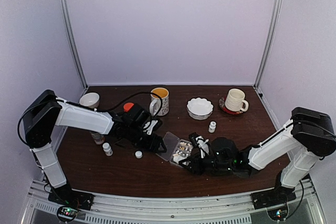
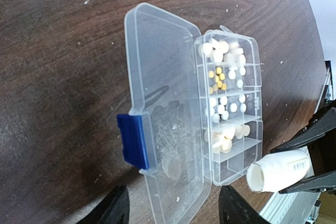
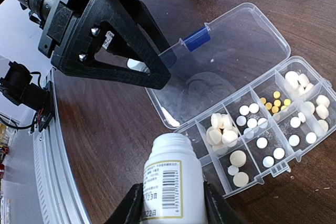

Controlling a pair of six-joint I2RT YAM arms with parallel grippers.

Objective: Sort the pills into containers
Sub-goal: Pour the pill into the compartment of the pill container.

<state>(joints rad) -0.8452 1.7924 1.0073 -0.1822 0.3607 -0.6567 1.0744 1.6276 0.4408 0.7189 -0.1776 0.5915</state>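
The clear organizer box (image 1: 184, 150) lies open mid-table, its lid (image 2: 163, 93) flat beside the containers (image 2: 231, 103), a blue latch (image 2: 134, 141) on the lid's edge. Whitish, tan and small yellow pills (image 2: 220, 77) fill several containers (image 3: 273, 124); the end one (image 2: 233, 163) looks empty. My left gripper (image 2: 173, 211) is open, one finger on either side of the lid's near end, not touching it. My right gripper (image 3: 170, 211) is shut on an uncapped white bottle (image 3: 170, 182), tipped with its mouth (image 2: 257, 178) beside the box's end corner. No pill shows at the mouth.
Behind the box stand a yellow-lined mug (image 1: 160, 100), a white bowl (image 1: 200, 108) and a cream mug on a saucer (image 1: 235, 99). Small white bottles (image 1: 212, 127) (image 1: 107, 149) and a loose white cap (image 1: 138, 155) sit nearby. An orange-capped bottle (image 1: 128, 107) stands by the left arm.
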